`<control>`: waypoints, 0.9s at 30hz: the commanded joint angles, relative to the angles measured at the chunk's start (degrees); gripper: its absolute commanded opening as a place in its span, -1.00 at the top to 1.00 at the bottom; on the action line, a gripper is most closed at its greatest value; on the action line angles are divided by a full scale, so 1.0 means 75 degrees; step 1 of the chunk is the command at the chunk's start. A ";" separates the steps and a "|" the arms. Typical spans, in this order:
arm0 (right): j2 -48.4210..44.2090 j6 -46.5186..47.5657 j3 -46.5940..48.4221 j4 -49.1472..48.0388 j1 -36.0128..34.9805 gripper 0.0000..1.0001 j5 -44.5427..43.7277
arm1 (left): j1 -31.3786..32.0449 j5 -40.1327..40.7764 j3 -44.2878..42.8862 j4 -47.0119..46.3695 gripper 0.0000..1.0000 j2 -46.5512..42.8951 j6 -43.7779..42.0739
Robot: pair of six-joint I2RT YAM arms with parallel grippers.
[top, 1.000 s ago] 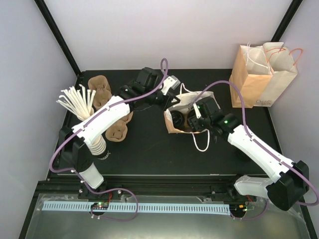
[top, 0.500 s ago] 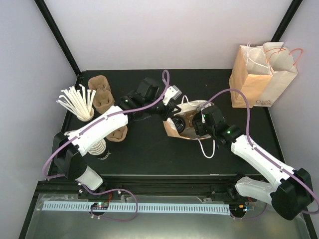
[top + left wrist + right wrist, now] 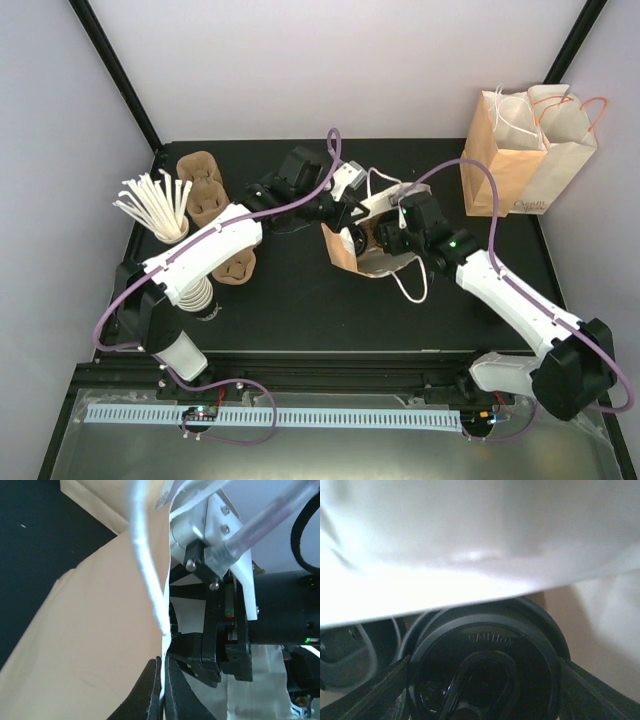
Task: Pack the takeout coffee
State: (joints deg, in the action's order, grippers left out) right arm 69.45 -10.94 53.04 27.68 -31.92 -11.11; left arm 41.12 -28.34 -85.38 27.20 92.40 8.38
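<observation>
Seating step: clasping takeout coffee (image 3: 485, 655) at lid level inside paper bag (image 3: 90, 630) with right gripper (image 3: 487, 695) spread wide, pinching its rim with left gripper (image 3: 162, 687) fully closed; next, probably lower, let go, lift clear

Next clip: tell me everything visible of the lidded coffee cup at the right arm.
Only the top of the coffee cup shows: a glossy black round plastic lid with raised CAUTION lettering and an oval sip recess. It sits inside the open paper bag, whose pale wall hangs just above it. The right tool grips it, one finger against each side of the lid. The cup's body is hidden.
</observation>
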 commanded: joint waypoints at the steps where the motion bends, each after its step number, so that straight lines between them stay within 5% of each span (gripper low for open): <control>1: 0.0500 -0.0934 0.1096 0.1066 0.0138 0.98 0.0567 | 0.0142 0.0041 -0.0447 -0.0173 0.97 -0.0026 0.0091; 11: 0.1188 -0.2516 0.2598 0.2947 0.0190 0.98 -0.0148 | 0.0154 0.0907 -0.0527 -0.0006 0.97 -0.0035 0.0151; 27: 0.0195 -0.0347 0.1935 0.3258 0.0190 0.97 0.0394 | 0.0155 0.1191 -0.0562 0.0217 0.97 0.0008 -0.0586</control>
State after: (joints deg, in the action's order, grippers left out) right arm 74.13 -18.55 69.10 50.48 -31.03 -10.09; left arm 42.09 -20.56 -86.87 29.21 92.40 6.37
